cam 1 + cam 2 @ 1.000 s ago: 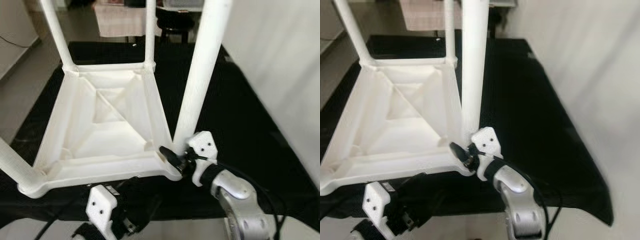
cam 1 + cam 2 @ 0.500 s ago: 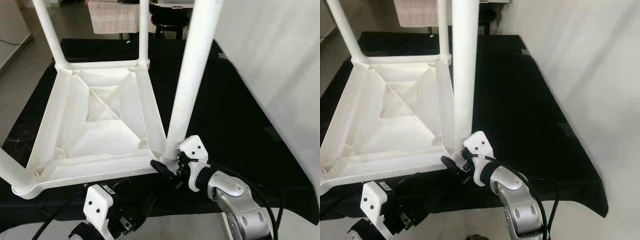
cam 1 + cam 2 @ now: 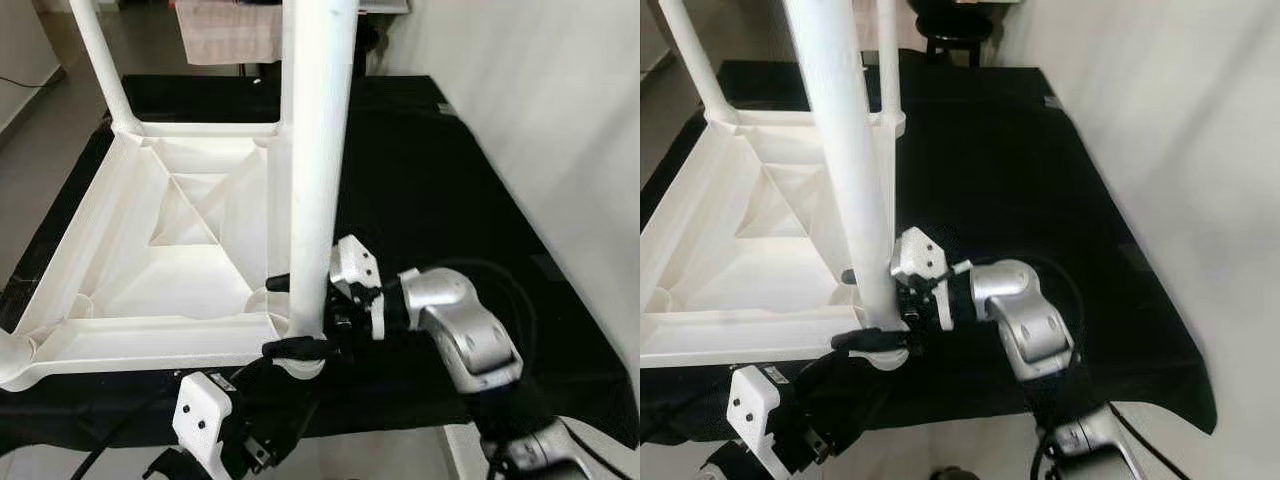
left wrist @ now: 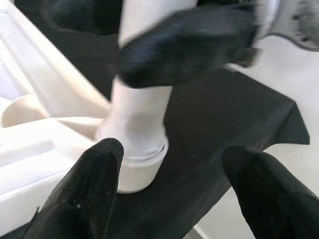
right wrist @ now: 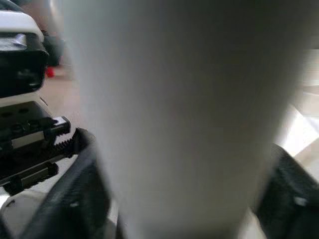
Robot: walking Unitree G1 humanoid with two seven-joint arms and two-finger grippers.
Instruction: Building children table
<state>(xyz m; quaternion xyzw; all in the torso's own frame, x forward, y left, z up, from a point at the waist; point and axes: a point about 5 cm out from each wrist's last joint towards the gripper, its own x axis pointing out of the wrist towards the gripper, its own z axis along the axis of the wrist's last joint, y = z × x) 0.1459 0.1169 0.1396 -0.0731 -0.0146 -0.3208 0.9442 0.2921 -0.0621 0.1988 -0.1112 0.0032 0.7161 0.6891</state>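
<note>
A white plastic children's table (image 3: 190,270) lies upside down on a black cloth (image 3: 430,180), its legs pointing up. The near right leg (image 3: 315,150) stands in its corner socket (image 4: 137,169). My right gripper (image 3: 283,315) is open around this leg just above the socket, one black finger on each side; in the right wrist view the leg (image 5: 179,109) sits between the fingers (image 5: 79,189). My left gripper (image 4: 169,184) is open, low at the table's near edge, fingers spread on either side of the socket without touching it.
Another leg (image 3: 100,60) rises at the far left corner. A dark stool (image 3: 960,15) and a pale fabric (image 3: 225,30) stand beyond the cloth. A white wall (image 3: 540,120) runs along the right. The cloth's near edge (image 3: 1120,400) drops off close to me.
My right gripper turned at the leg's base and is now open around the leg, and the arm swung out to the right. The leg, leaning right before, now stands nearly upright. The camera shifted too.
</note>
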